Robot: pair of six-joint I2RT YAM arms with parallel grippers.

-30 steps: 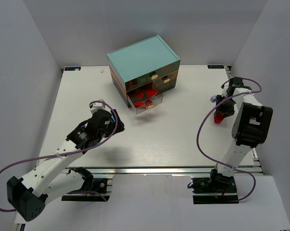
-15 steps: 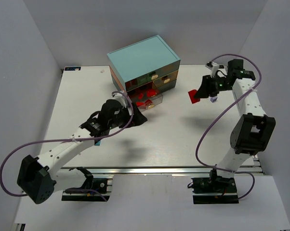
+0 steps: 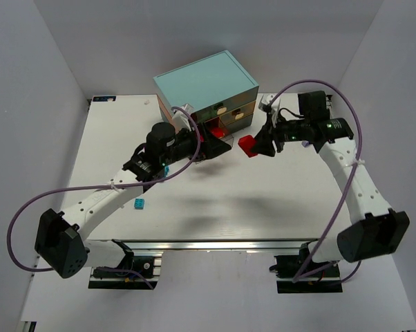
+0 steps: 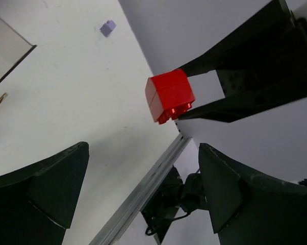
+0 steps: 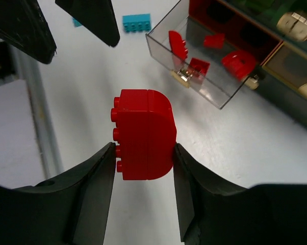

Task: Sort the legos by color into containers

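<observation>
My right gripper (image 3: 255, 146) is shut on a red lego (image 3: 247, 144) and holds it above the table, just right of the open drawer (image 3: 225, 142). The right wrist view shows the brick (image 5: 143, 133) clamped between both fingers, studs to the left. That clear drawer (image 5: 230, 87) holds several red bricks (image 5: 237, 62). My left gripper (image 3: 209, 148) is open and empty at the drawer's front, facing the red brick (image 4: 170, 95). The teal-topped chest (image 3: 204, 84) stands behind. Cyan bricks (image 3: 138, 203) lie on the table at the left, one (image 5: 136, 22) near the left fingers.
A lilac brick (image 4: 108, 27) lies on the table far to the right. The chest's other drawers (image 3: 237, 111) are shut, with tan knobs. White walls enclose the table on three sides. A metal rail (image 3: 222, 243) runs along the near edge.
My right arm has swung left from the table's right edge, carrying the red lego to beside the open drawer. My left arm has reached up and right to the drawer's front.
</observation>
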